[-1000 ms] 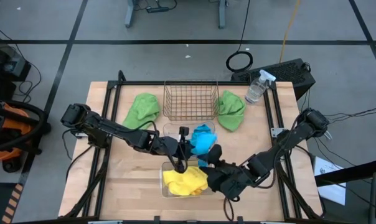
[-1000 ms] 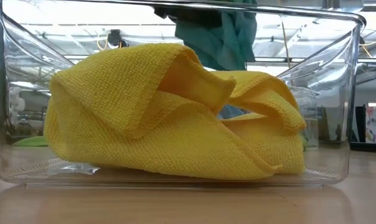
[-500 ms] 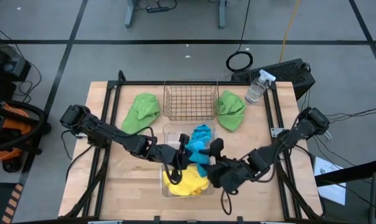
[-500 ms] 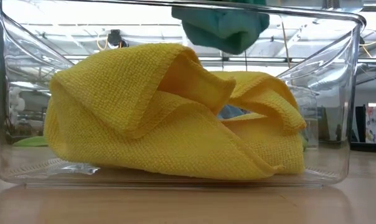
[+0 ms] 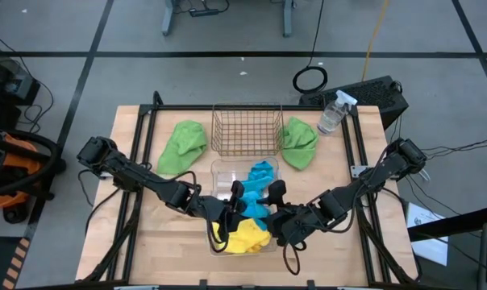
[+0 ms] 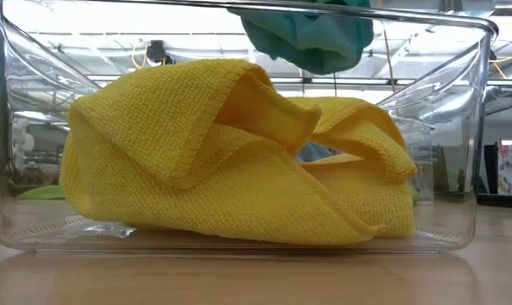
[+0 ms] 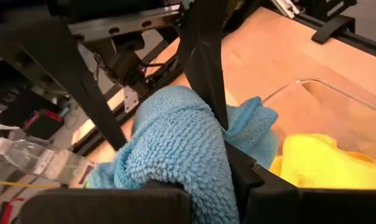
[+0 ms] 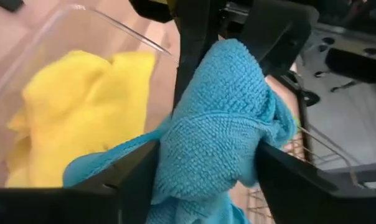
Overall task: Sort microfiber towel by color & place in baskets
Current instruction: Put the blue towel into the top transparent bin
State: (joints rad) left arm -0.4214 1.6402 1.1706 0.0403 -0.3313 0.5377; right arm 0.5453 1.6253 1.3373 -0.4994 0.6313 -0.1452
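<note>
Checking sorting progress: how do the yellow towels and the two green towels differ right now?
The yellow towels lie bunched together inside a clear plastic basket; the green towels lie apart on the bare table, one on each side of the wire basket. Both pairs are crumpled, and no end effector holds either.

- You have the wire basket point(image 5: 245, 129) at the table's point(image 5: 131, 234) far edge, one towel point(image 5: 184, 143) to its left and another point(image 5: 298, 142) to its right.
- Just in front of the wire basket sits one plastic basket point(image 5: 221, 167).
- In front of that, the nearest basket point(image 6: 239, 127) holds two towels point(image 6: 230, 161).
- The spray bottle point(image 5: 333, 113) stands right of the wire basket.
</note>
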